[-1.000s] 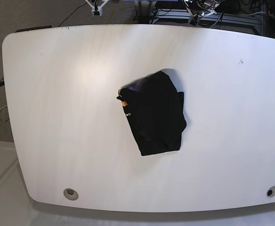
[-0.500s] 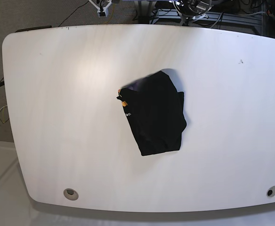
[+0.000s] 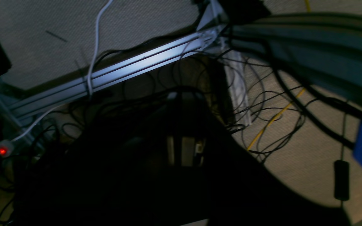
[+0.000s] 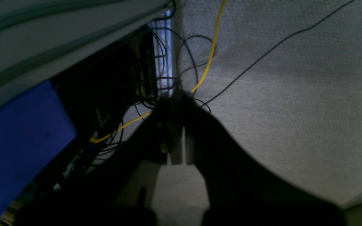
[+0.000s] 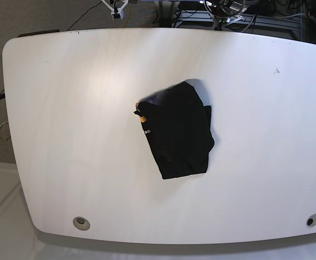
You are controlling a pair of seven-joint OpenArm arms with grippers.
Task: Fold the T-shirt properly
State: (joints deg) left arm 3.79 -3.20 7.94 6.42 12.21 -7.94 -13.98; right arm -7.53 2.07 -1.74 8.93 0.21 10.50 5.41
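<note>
- Right gripper [image 4: 178, 125]: seen from its wrist camera, jaws drawn together with only a thin slit between them, holding nothing; it hangs over grey carpet and a tangle of cables, beside a yellow cable [image 4: 211, 47].
- Left gripper [image 3: 184, 150]: a dark silhouette in its wrist view; jaws together, nothing between them; below lie an aluminium rail [image 3: 121, 70], black cables and a lit red switch [image 3: 2, 151].
- T-shirt [image 5: 178, 130]: folded into a compact, roughly rectangular black bundle lying slightly askew near the middle of the white desk [image 5: 66, 135], with the small orange-and-white mark [image 5: 143, 120] at its left edge. Neither gripper touches it; both are well apart from it, off the far edge of the desk.
- Change from the earlier base frames: the T-shirt lies in the same place and shape; only the arm parts at the top edge of the view have shifted slightly.
</note>
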